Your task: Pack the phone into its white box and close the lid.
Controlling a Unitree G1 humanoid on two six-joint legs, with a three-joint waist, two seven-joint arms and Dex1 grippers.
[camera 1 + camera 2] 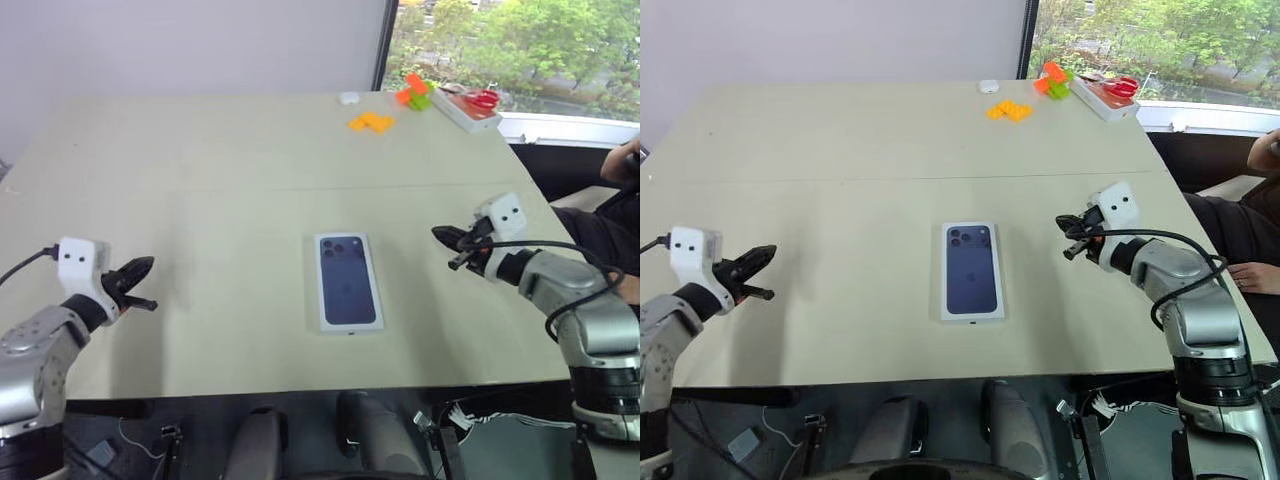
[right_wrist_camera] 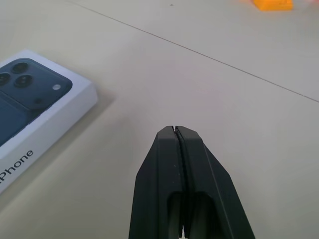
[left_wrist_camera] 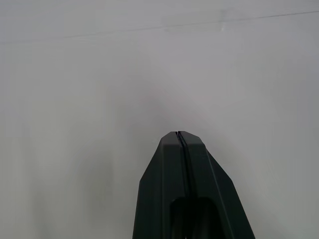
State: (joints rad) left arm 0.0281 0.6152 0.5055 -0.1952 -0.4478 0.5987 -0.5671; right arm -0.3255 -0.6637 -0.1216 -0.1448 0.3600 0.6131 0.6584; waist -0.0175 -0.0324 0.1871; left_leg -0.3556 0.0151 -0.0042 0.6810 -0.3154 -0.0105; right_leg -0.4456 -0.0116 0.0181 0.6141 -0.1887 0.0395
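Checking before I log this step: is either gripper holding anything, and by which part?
Nothing is held. The left gripper and right gripper are both shut and empty, either side of the lid.

The lid (image 1: 349, 281) looks like smooth white cardboard with a faint sheen, and the dark blue phone picture printed on its face reads as slightly glossy. The tabletop (image 1: 200, 200) is a matt, pale beige surface, smooth and even, with one thin seam across it. The left gripper (image 3: 180, 137) and the right gripper (image 2: 175, 130) have fingers of black plastic with a dull satin finish. The small blocks (image 1: 370, 122) near the far edge look like bright, smooth plastic.
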